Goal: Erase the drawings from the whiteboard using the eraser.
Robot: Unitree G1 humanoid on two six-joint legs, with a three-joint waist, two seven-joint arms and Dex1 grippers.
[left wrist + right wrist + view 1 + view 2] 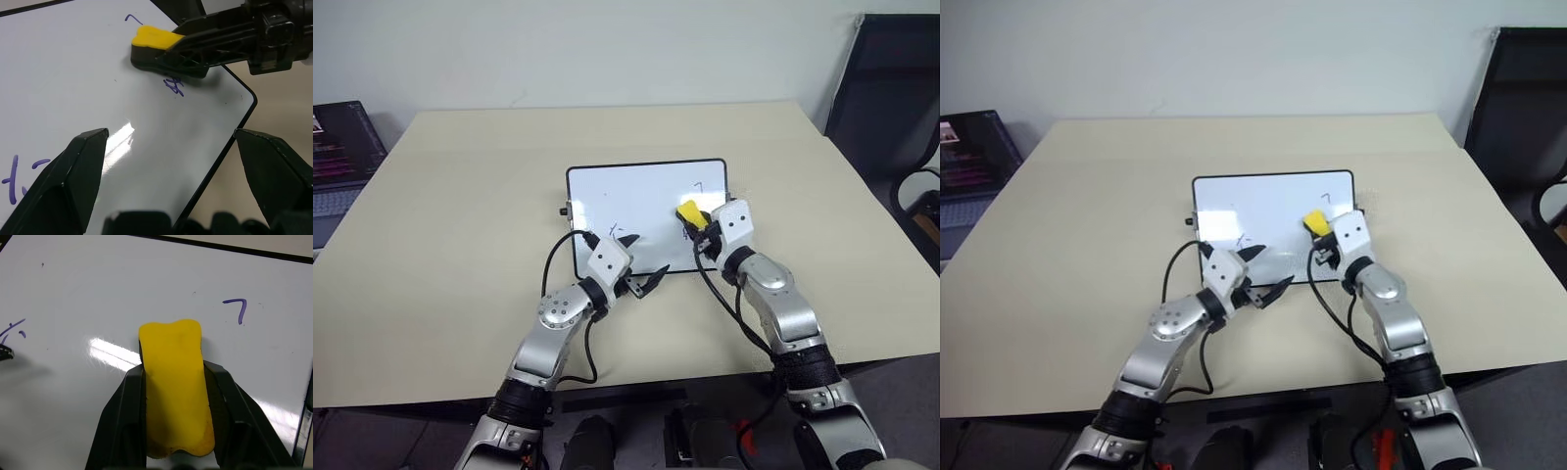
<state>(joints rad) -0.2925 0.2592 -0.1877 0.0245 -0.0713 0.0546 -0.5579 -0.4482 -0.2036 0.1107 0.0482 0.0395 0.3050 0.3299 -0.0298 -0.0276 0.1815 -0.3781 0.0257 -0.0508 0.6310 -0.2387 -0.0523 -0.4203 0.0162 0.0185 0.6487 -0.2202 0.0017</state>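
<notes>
The eraser [176,387] sits clamped between the right gripper's [702,230] two fingers and rests on the board [636,196], near its right end, between a hook mark [236,308] just past it and a squiggle [174,86] at its near side — the third mark [625,233] lies nearer the middle, by the left gripper [1265,271]. That gripper hovers with fingers spread wide over the board's near edge, holding nothing. The board lies mid-table [460,245]; a laptop [337,162] sits off the table's left and a dark chair [891,108] off its right — both well apart.
</notes>
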